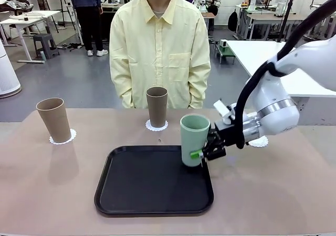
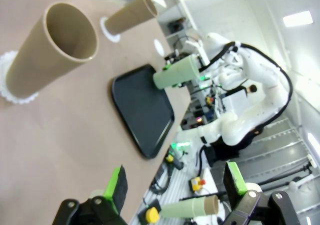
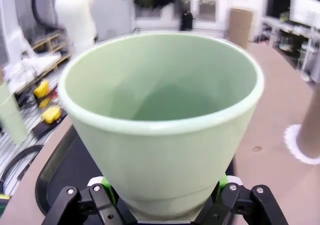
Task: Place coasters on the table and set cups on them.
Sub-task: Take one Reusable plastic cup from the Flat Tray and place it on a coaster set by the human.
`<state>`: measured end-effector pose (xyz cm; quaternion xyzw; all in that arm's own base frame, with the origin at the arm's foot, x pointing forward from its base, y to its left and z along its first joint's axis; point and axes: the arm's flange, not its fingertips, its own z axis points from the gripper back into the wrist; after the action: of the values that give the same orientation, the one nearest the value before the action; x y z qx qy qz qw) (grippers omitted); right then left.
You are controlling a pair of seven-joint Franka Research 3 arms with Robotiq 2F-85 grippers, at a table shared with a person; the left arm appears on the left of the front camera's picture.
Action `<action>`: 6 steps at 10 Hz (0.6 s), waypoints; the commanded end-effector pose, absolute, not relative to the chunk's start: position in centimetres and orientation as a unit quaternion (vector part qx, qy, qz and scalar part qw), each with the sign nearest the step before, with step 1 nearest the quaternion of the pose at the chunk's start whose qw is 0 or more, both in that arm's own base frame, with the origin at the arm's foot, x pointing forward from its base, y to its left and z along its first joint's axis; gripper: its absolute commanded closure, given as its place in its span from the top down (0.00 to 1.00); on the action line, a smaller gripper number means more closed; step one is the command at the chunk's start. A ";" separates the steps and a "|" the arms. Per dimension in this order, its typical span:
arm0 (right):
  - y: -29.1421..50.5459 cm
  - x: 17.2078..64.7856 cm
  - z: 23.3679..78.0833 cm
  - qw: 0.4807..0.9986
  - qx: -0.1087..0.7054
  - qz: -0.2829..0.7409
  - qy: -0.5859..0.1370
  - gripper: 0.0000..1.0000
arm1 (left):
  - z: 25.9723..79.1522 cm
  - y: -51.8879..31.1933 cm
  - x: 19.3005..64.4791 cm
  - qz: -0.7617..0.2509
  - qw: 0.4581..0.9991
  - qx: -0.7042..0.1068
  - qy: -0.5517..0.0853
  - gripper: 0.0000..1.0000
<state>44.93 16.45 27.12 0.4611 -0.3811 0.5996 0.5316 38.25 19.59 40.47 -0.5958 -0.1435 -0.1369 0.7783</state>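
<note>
Front: right end effector (image 1: 206, 151) clamped low on green cup (image 1: 193, 138) at tray's (image 1: 152, 204) right edge; third doily (image 1: 259, 141) waiting behind. Left wrist: left end effector (image 2: 175, 187) released above worktop (image 2: 60, 130). Right wrist: rigid, smooth, probably light; low side grip suits.

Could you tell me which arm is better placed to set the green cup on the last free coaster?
Right: the right gripper already clamps the green cup, beside the free coaster.
</note>
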 end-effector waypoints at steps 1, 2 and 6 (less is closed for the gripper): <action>14.7 43.7 33.0 0.592 0.432 0.540 -0.413 0.00 | 40.7 19.8 38.1 -0.140 0.777 -0.597 -0.145 1.00; 13.8 43.4 36.1 0.609 0.423 0.530 -0.412 0.00 | 40.7 19.8 38.1 -0.140 0.777 -0.597 -0.145 1.00; 10.9 42.6 42.4 0.642 0.404 0.505 -0.412 0.00 | 40.7 19.8 38.1 -0.140 0.777 -0.597 -0.145 1.00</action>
<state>43.06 10.88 43.15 0.4057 -0.4237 0.5061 0.6323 38.27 19.60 40.46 -0.5958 -0.1434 -0.1369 0.7783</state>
